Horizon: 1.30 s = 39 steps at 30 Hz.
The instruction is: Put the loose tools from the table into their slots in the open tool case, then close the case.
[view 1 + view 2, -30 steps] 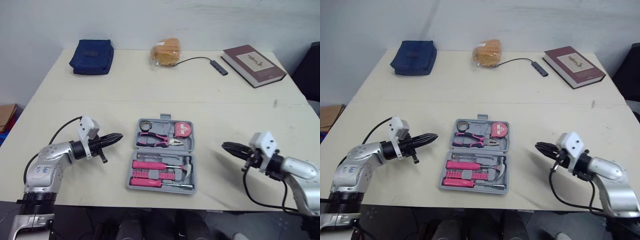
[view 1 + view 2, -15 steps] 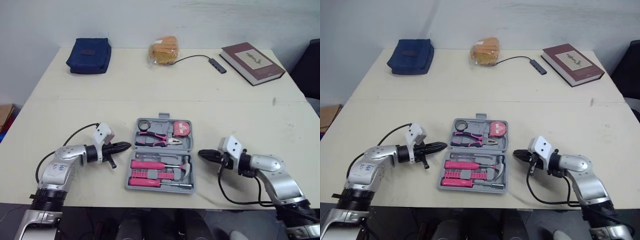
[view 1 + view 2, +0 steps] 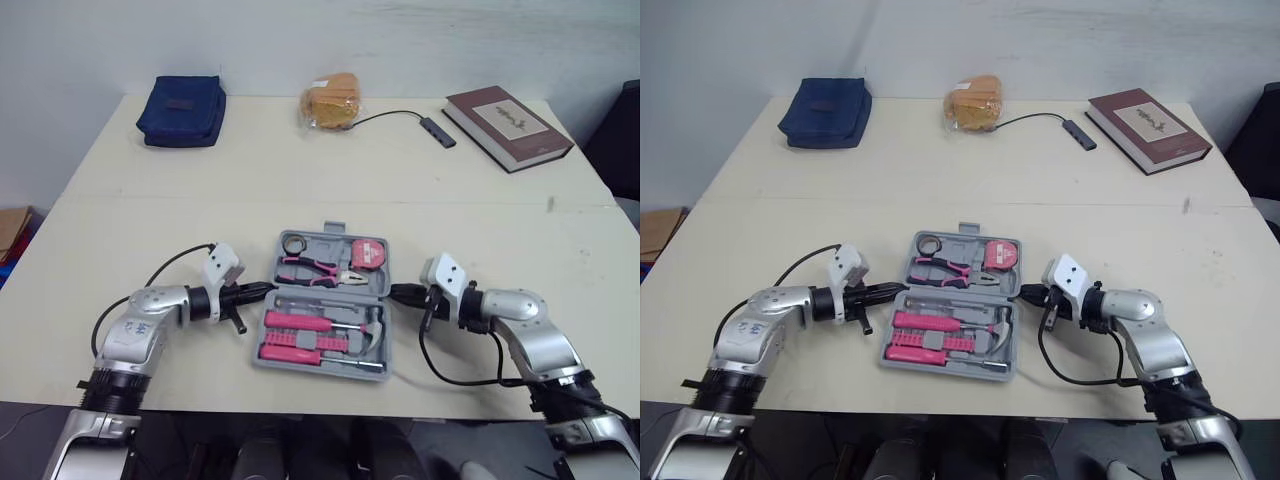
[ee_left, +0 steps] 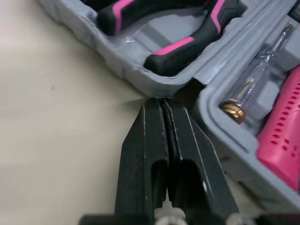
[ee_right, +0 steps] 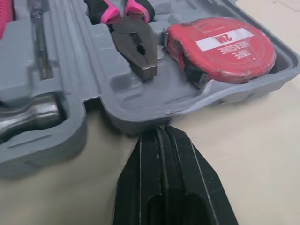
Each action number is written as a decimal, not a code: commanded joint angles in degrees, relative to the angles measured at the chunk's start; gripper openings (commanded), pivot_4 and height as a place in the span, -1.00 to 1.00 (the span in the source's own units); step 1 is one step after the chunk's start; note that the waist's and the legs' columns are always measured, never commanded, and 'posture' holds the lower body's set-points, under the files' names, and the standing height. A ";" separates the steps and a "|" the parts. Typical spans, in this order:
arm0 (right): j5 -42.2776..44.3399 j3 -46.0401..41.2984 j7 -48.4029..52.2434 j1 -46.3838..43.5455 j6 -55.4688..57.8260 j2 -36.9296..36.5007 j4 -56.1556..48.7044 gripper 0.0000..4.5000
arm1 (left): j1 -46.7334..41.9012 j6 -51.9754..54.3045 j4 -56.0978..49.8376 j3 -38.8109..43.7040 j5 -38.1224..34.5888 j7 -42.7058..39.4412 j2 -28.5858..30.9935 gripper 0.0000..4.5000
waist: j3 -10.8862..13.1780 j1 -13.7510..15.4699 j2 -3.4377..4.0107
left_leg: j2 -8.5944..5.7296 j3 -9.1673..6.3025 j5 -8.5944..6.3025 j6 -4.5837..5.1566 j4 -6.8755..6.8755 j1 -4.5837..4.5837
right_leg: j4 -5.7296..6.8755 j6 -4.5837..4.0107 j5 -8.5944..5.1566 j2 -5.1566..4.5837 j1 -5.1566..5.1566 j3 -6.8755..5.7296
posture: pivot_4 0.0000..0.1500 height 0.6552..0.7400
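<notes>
- The grey plastic tool case (image 3: 318, 364) lies open at the near middle of the cream bench (image 3: 300, 170), with the tools slotted.
- The left gripper (image 3: 262, 291) and right gripper (image 3: 397, 294), both pinched shut and empty, touch its hinge line from either side.
- The smooth tips could slip, dropping the far half.
- Uneven lifting might skew the case or spill the pink-handled pliers (image 3: 320, 270) and red tape measure (image 3: 367, 255).

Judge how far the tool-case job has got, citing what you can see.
Done: pliers, tape measure and hammer sit in their slots in the tool case. In hand: left claw and right claw, both shut, point into its sides at the hinge gap. Left: the case lies open, so closing it remains.
</notes>
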 commanded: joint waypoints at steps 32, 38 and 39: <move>25.09 -20.34 -23.08 -10.74 73.78 -4.30 -22.24 0.99 | -12.97 24.00 -2.91 5.95 -5.36 8.86 3.86 1.00 | 0.02 -0.04 0.00 | 0.07 -0.12 -0.01 0.07 -0.10 -0.15 | -0.03 0.00 0.02 -0.17 -0.08 -0.06 | 1.00 1.00; 20.60 -19.85 -34.43 -19.57 84.31 5.81 -20.51 0.99 | -20.92 26.27 4.77 0.68 -0.78 13.22 0.66 1.00 | 0.02 -0.08 0.00 | 0.01 0.06 0.09 -0.08 -0.10 -0.37 | 0.03 0.00 0.02 0.02 -0.36 0.06 | 1.00 1.00; 20.00 -18.91 -35.95 -20.06 84.78 6.50 -20.44 0.99 | -21.83 26.41 5.94 -0.12 0.12 13.71 0.44 1.00 | 0.02 -0.03 0.00 | 0.01 0.07 0.12 -0.12 -0.09 -0.45 | 0.09 0.00 0.02 0.06 -0.44 0.06 | 1.00 1.00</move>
